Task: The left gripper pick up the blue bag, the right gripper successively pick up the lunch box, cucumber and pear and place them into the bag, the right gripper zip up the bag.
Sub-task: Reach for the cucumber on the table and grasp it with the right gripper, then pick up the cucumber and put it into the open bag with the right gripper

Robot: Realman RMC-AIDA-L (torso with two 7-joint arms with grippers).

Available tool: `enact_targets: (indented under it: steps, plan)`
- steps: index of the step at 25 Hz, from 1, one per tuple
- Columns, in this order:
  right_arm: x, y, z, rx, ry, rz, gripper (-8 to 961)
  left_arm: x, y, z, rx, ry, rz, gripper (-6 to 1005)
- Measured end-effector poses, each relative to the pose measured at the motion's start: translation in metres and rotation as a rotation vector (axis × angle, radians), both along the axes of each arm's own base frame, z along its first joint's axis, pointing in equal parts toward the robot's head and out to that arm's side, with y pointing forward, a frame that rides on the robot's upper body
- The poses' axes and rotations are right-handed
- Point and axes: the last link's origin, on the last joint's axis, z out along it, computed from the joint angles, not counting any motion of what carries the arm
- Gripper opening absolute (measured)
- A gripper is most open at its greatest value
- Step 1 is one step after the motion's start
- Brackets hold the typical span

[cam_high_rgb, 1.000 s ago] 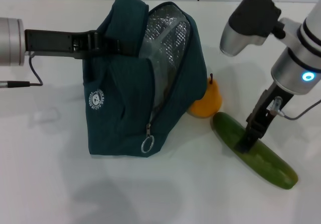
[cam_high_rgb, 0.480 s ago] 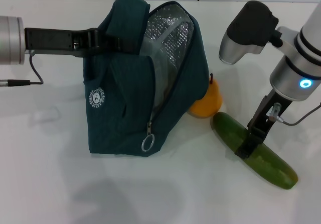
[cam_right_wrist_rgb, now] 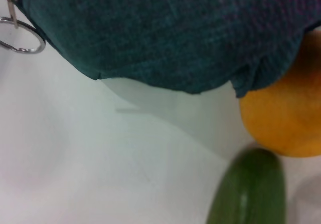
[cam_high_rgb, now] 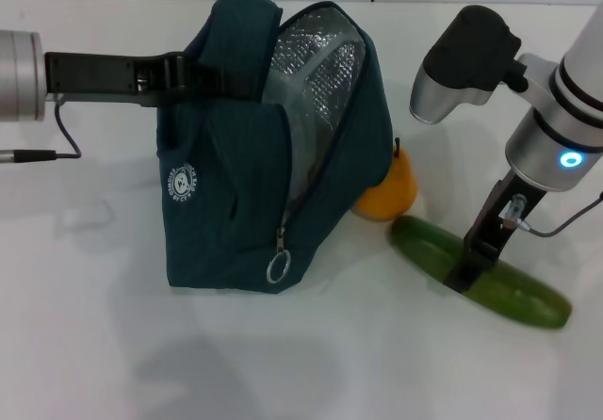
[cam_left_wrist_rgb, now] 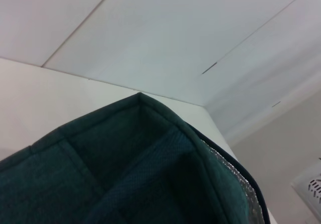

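Blue bag (cam_high_rgb: 236,213) bears a round white logo (cam_high_rgb: 179,186), wording unreadable.

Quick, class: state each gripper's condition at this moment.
Left gripper: shut on the bag, holding it up at its top.
Right gripper: down on the cucumber; grip cannot be told.

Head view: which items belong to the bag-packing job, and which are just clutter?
Job: blue bag, cucumber, pear, left gripper at the bag's top, right gripper down on the cucumber.
Clutter: nothing else on the white table. No lunch box visible.
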Motion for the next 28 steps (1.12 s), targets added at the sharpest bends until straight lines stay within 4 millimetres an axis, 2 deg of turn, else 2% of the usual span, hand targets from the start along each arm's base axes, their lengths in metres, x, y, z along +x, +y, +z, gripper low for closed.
enact_targets:
  steps: [9,28]
  plan:
    - [0.0015,-0.0003,-0.0005,-0.003,-0.001,-0.009,628,0.0005,0.0001,0.0003,0.003,-0.001,-0.005,32]
    - [0.0002,-0.0027,0.0027,-0.019,-0.020,-0.015,610,0.0008,0.0000,0.0003,0.003,-0.001,-0.009,32]
